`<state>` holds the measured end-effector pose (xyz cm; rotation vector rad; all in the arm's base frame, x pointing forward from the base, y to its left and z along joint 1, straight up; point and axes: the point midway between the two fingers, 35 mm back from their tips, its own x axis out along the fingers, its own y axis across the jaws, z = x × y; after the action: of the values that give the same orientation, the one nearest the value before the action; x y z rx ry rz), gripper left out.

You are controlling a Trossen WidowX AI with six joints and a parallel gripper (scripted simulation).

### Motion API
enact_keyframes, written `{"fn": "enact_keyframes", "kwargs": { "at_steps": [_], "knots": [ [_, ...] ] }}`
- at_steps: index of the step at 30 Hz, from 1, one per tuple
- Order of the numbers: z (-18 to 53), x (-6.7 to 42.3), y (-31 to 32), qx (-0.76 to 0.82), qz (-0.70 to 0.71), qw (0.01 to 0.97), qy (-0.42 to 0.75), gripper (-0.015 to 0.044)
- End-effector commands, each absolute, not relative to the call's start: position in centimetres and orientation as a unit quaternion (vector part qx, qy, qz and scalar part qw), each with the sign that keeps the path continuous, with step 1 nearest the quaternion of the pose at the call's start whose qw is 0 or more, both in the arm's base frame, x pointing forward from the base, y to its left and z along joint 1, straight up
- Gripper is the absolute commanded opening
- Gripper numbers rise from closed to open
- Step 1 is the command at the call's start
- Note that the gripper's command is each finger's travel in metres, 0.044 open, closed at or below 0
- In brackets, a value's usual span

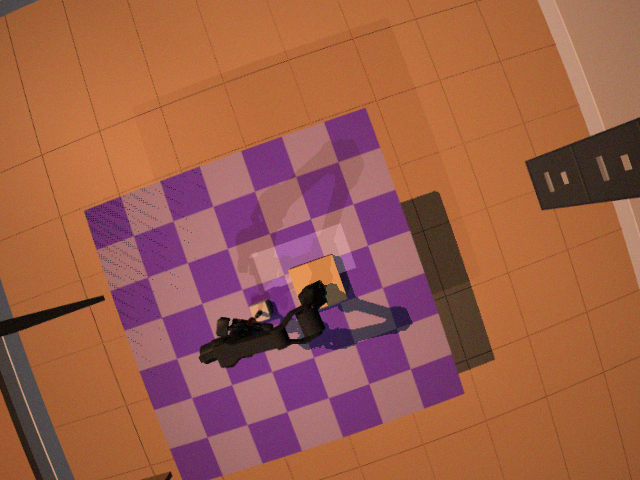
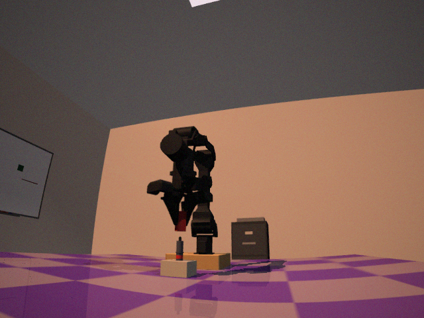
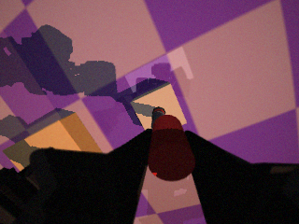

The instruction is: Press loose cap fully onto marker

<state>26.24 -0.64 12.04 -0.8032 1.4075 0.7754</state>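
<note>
Red cylindrical plastic cap (image 2: 180, 220), likely light and rigid, pinched mid-body by the black gripper (image 2: 178, 218) above the dark upright marker (image 2: 179, 248).

Bystanders around the checkered desk

A dark two-drawer filing cabinet (image 2: 250, 239) stands against the tan wall beyond the desk's (image 2: 342, 283) far edge; a whiteboard (image 2: 20, 177) hangs on the grey wall past its left edge; orange tiled floor (image 1: 155, 67) surrounds it.
</note>
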Motion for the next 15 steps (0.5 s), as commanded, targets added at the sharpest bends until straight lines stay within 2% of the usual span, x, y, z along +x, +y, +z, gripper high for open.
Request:
{"fn": "enact_keyframes", "kwargs": {
  "at_steps": [1, 15],
  "knots": [
    [12.4, 25.1, -1.0, -0.351, 0.340, 0.624, 0.610, 0.0000],
    [11.5, 24.9, -1.1, -0.351, 0.340, 0.624, 0.610, 0.0000]
  ]
}}
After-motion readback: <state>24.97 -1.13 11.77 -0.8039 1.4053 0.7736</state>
